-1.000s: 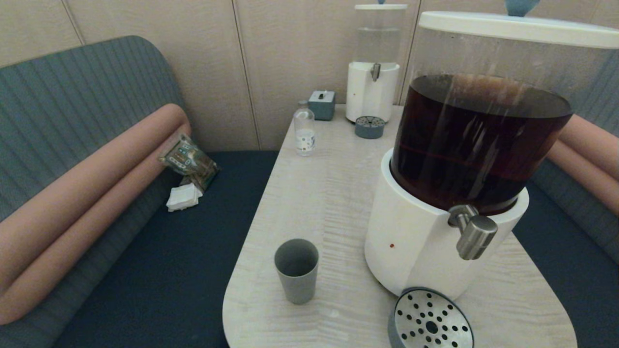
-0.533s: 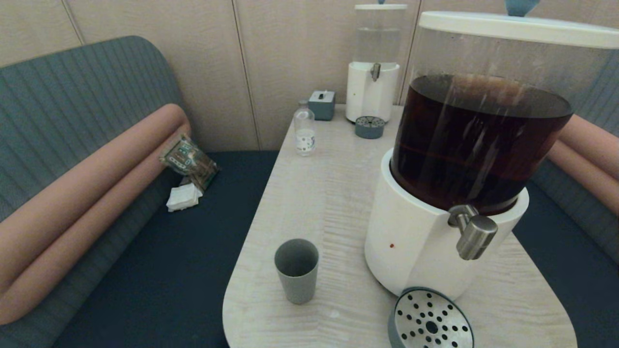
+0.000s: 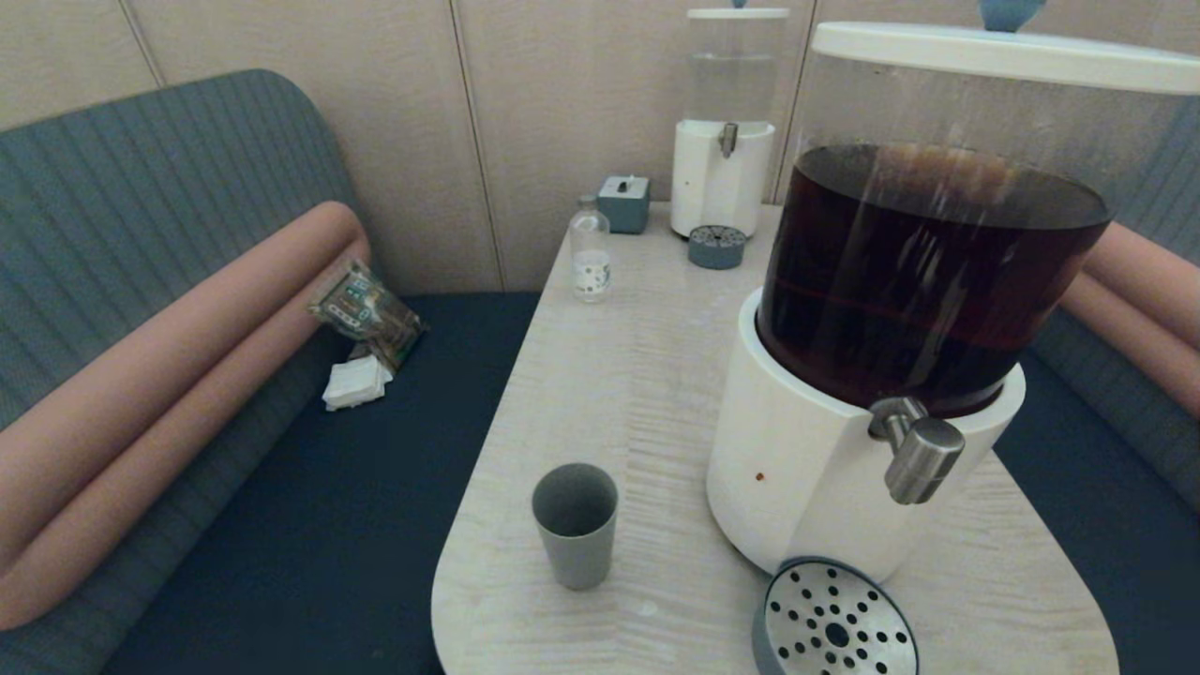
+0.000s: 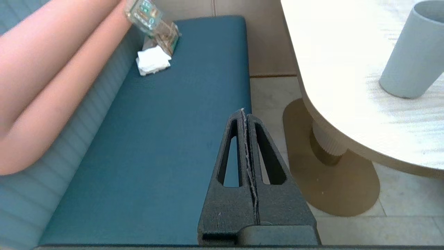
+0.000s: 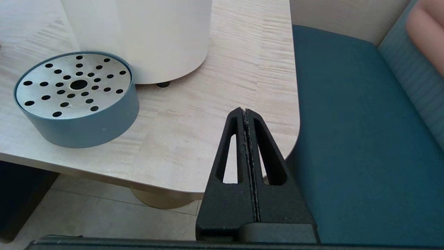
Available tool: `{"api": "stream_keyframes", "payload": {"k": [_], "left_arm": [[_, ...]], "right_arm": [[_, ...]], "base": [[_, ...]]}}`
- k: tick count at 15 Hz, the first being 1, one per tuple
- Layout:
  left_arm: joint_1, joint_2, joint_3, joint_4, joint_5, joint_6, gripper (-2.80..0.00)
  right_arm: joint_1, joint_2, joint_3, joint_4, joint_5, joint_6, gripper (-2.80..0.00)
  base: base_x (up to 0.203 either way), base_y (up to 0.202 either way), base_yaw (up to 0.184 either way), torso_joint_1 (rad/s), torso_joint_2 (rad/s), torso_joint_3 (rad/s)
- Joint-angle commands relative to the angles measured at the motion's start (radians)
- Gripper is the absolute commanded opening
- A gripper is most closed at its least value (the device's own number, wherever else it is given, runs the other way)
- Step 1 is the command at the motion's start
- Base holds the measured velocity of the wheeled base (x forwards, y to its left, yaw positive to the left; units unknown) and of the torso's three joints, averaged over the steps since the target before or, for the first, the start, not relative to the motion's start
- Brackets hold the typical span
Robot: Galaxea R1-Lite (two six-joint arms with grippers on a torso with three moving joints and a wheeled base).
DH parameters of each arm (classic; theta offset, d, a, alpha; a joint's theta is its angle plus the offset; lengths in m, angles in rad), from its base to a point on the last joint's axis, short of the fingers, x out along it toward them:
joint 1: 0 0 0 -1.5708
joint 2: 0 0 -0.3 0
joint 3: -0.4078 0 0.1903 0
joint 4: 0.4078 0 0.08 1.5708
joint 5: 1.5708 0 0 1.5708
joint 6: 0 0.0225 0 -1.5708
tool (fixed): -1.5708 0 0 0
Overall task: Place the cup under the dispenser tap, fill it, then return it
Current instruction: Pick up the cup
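Note:
The grey cup [image 3: 575, 525] stands upright and empty near the table's front left edge, also visible in the left wrist view [image 4: 412, 52]. The brushed-steel dispenser tap [image 3: 919, 457] juts from the big white-based dispenser [image 3: 797, 459] holding dark brown liquid. Below the tap sits a round perforated drip tray [image 3: 834, 623], seen too in the right wrist view [image 5: 74, 97]. My left gripper [image 4: 244, 113] hangs shut and empty below the table's left side, apart from the cup. My right gripper [image 5: 244, 113] is shut and empty off the table's front right corner. Neither gripper shows in the head view.
A small clear bottle [image 3: 591, 253], a grey box [image 3: 624, 202] and a smaller clear-liquid dispenser [image 3: 724, 169] with its own drip tray [image 3: 717, 247] stand at the table's far end. A snack packet [image 3: 366, 311] and napkins [image 3: 356, 382] lie on the left bench.

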Motion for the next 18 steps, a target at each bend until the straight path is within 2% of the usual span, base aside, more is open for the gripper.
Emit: {"api": "stream_keyframes", "payload": {"k": [1, 3, 6, 8, 9, 11, 14, 16, 18], "left_arm": [[0.000, -0.001, -0.003, -0.002, 0.000, 0.000, -2.80], [0.000, 0.007, -0.094, 0.016, -0.029, -0.006, -2.80], [0.000, 0.137, -0.329, 0.112, -0.155, -0.033, -2.80], [-0.001, 0.351, -0.490, 0.093, -0.217, -0.114, -2.80], [-0.001, 0.465, -0.549, 0.039, -0.249, -0.161, -2.80], [-0.002, 0.677, -0.591, -0.140, -0.334, -0.223, -2.80], [-0.004, 0.964, -0.505, -0.496, -0.503, -0.265, -2.80], [-0.008, 1.170, -0.444, -0.721, -0.548, -0.271, -2.80], [-0.010, 1.352, -0.388, -0.938, -0.564, -0.270, -2.80]], "right_arm": [[0.000, -0.005, 0.009, 0.000, 0.000, -0.002, -2.80], [0.000, -0.005, 0.009, 0.000, 0.000, -0.001, -2.80], [0.000, -0.005, 0.010, 0.000, 0.001, -0.002, -2.80], [0.000, -0.005, 0.009, 0.000, 0.001, 0.000, -2.80], [0.000, -0.005, 0.009, 0.000, 0.001, 0.001, -2.80], [0.000, -0.005, 0.009, 0.001, 0.001, -0.002, -2.80], [0.000, -0.005, 0.009, 0.000, 0.001, -0.002, -2.80], [0.000, -0.005, 0.009, 0.001, 0.000, 0.001, -2.80], [0.000, -0.005, 0.009, 0.000, 0.000, 0.001, -2.80]], "base": [[0.000, 0.000, 0.000, 0.000, 0.00, 0.000], [0.000, 0.000, 0.000, 0.000, 0.00, 0.000], [0.000, 0.000, 0.000, 0.000, 0.00, 0.000], [0.000, 0.000, 0.000, 0.000, 0.00, 0.000], [0.000, 0.000, 0.000, 0.000, 0.00, 0.000], [0.000, 0.000, 0.000, 0.000, 0.00, 0.000], [0.000, 0.000, 0.000, 0.000, 0.00, 0.000], [0.000, 0.000, 0.000, 0.000, 0.00, 0.000], [0.000, 0.000, 0.000, 0.000, 0.00, 0.000]]}}
